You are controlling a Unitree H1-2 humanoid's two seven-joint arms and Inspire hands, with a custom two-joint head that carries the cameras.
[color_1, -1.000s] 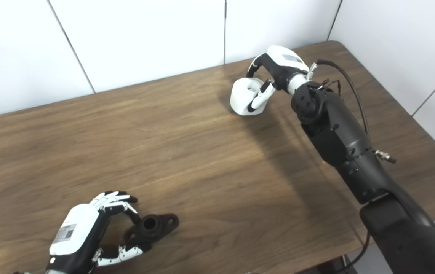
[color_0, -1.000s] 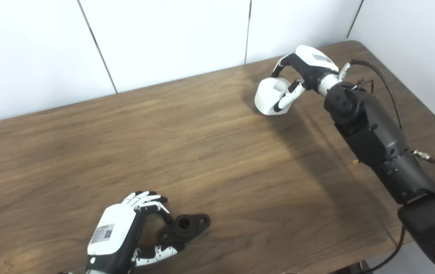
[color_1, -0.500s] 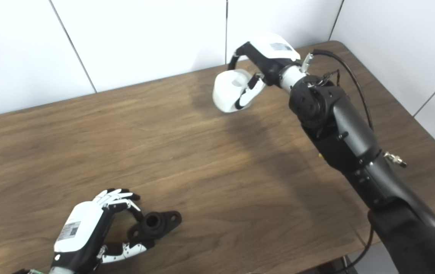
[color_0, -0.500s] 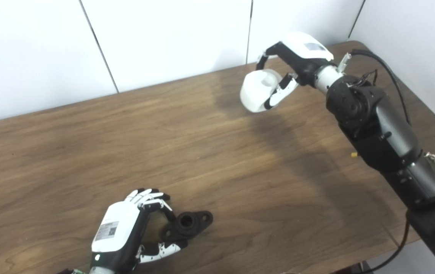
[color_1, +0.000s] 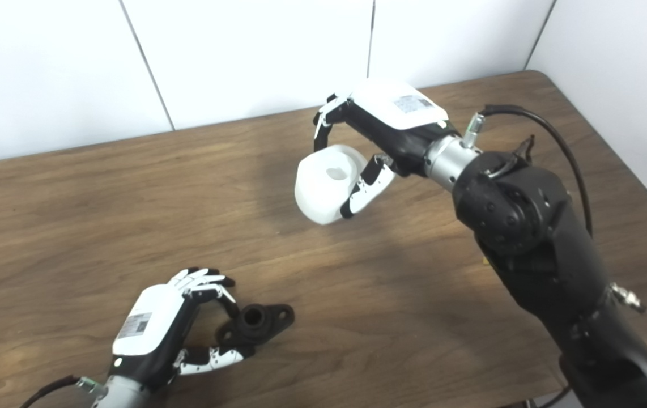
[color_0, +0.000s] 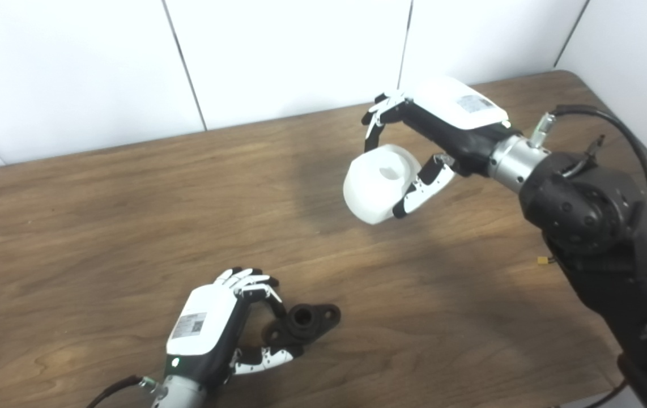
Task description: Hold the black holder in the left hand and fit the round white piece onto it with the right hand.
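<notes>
The black holder (color_0: 301,324) lay on the wooden counter (color_0: 102,226) near six o'clock, long axis toward two o'clock, bore upward, pinched by the left hand (color_0: 210,331). The right hand (color_0: 425,144) clasped the round white piece (color_0: 377,181) aloft, toward one o'clock before white wall panels (color_0: 278,51).

The right arm (color_0: 612,249) runs off the lower right corner; the left hand (color_0: 210,334) covers the black holder's (color_0: 303,323) near end, so the grip is perhaps incomplete.

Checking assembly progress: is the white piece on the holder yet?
No. The right hand holds the white piece aloft, apart from the black holder.
</notes>
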